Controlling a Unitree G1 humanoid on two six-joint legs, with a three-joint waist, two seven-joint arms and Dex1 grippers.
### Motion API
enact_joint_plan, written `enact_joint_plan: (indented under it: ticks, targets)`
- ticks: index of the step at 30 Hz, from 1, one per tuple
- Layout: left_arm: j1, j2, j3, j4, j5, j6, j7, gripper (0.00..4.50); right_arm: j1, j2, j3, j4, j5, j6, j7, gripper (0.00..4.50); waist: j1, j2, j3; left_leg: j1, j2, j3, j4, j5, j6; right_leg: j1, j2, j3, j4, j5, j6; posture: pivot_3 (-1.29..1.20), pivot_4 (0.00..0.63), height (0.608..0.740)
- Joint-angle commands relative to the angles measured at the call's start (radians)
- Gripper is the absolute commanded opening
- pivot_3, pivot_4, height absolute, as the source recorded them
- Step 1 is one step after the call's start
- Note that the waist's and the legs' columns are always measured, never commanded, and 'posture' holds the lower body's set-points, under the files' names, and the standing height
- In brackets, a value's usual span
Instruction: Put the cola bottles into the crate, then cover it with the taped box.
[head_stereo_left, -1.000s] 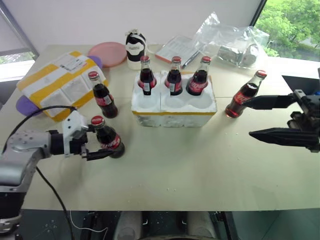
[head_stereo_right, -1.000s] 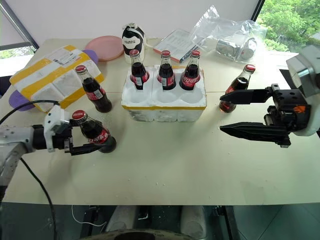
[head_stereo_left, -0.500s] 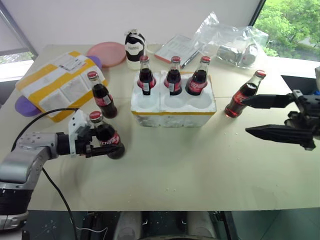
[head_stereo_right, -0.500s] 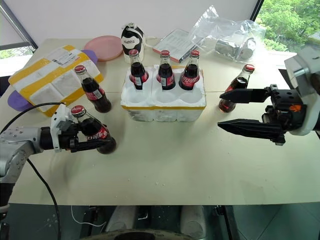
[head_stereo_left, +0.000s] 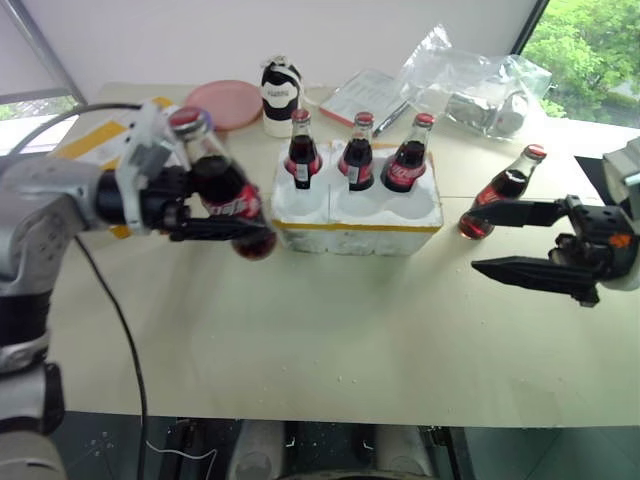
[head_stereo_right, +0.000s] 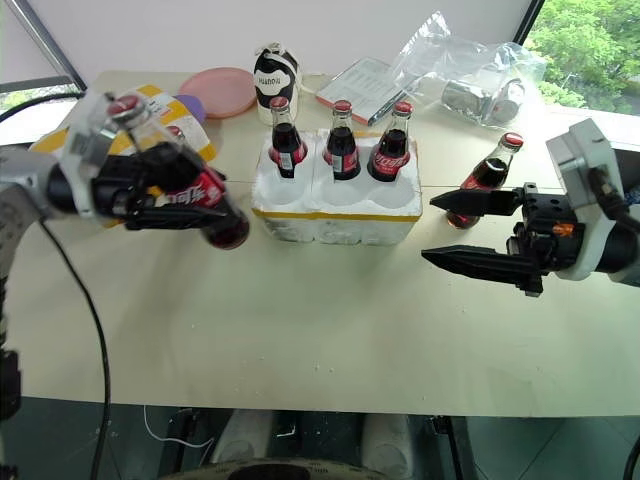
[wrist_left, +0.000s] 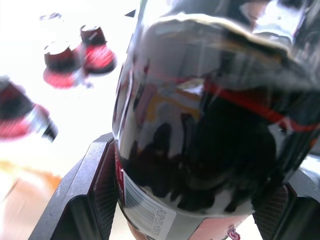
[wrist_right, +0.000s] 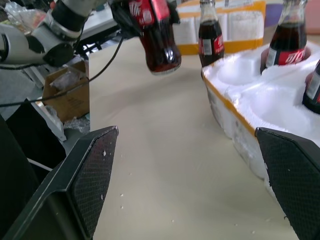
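1. Beige table (head_stereo_left: 330, 330) is spreading under everything, with a window showing green trees at the far right corner; the crate (head_stereo_left: 357, 205) is sitting at the middle of the far half, its yellow strip facing the robot.
2. Three cola bottles (head_stereo_left: 358, 152) are standing upright in the crate's back row; the three front wells are lying empty.
3. One bottle (head_stereo_left: 225, 190) is hanging clear of the table, clamped across its body by the left gripper (head_stereo_left: 215, 205); its cap is tilting up and away toward the left, its base pointing down toward the crate.
4. From that base, the nearest empty well is lying just to the right and slightly lower, at the crate's front left corner; the bottle's long axis is leaning, so in my judgement it needs righting before lowering.
5. Another bottle (head_stereo_left: 502, 192) is standing beside the crate's right end; the right gripper (head_stereo_left: 515, 240) is hovering near it, spread wide and holding nothing, making the right arm the nearer one for it.
6. A further bottle (wrist_right: 210, 36) is standing on the table in front of the taped box (head_stereo_right: 170, 115), which is lying at the far left behind the left arm.
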Motion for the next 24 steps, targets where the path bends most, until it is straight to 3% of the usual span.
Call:
enact_joint_plan:
  ticks: [1, 6, 12, 20, 24]
  targets:
    - [-0.148, -0.094, -0.047, 0.094, 0.055, -0.053, 0.024, 2.82, 0.019, 0.016, -0.037, -0.036, 0.003, -0.023, -0.025, 4.50, -0.001, -0.001, 0.001, 0.000, 0.000, 0.000, 0.000, 0.000, 0.000, 0.000, 0.000, 0.000, 0.000, 0.000, 0.000, 0.00, 0.150, 0.740]
    - [-0.313, -0.302, -0.113, 0.328, 0.181, -0.186, 0.083, 2.82, 0.078, 0.048, -0.059, -0.081, 0.011, -0.026, -0.072, 4.50, 0.002, -0.004, 0.002, 0.000, 0.000, -0.001, 0.001, 0.000, 0.000, 0.001, 0.000, 0.000, 0.000, 0.000, 0.001, 0.00, 0.150, 0.740]
    - [-0.452, -0.484, -0.123, 0.608, 0.268, -0.322, 0.089, 2.82, 0.133, 0.080, -0.089, -0.136, 0.046, -0.020, -0.150, 4.50, 0.009, -0.006, 0.004, 0.000, 0.000, -0.001, 0.001, 0.000, 0.000, 0.000, 0.000, 0.000, -0.001, 0.000, 0.001, 0.00, 0.150, 0.740]
    - [-0.506, -0.548, -0.186, 0.808, 0.413, -0.489, -0.027, 2.82, 0.167, 0.093, -0.112, -0.165, 0.090, -0.022, -0.236, 4.50, 0.015, -0.006, 0.004, -0.002, 0.000, -0.002, 0.002, 0.000, 0.001, -0.002, 0.000, 0.000, -0.001, 0.000, 0.001, 0.00, 0.150, 0.740]
    - [-0.522, -0.564, -0.205, 0.871, 0.472, -0.558, -0.075, 2.82, 0.187, 0.102, -0.115, -0.170, 0.091, -0.031, -0.252, 4.50, 0.016, -0.006, 0.004, -0.012, 0.001, -0.004, 0.010, -0.001, 0.003, -0.007, 0.001, -0.002, 0.002, 0.001, 0.001, 0.00, 0.150, 0.740]
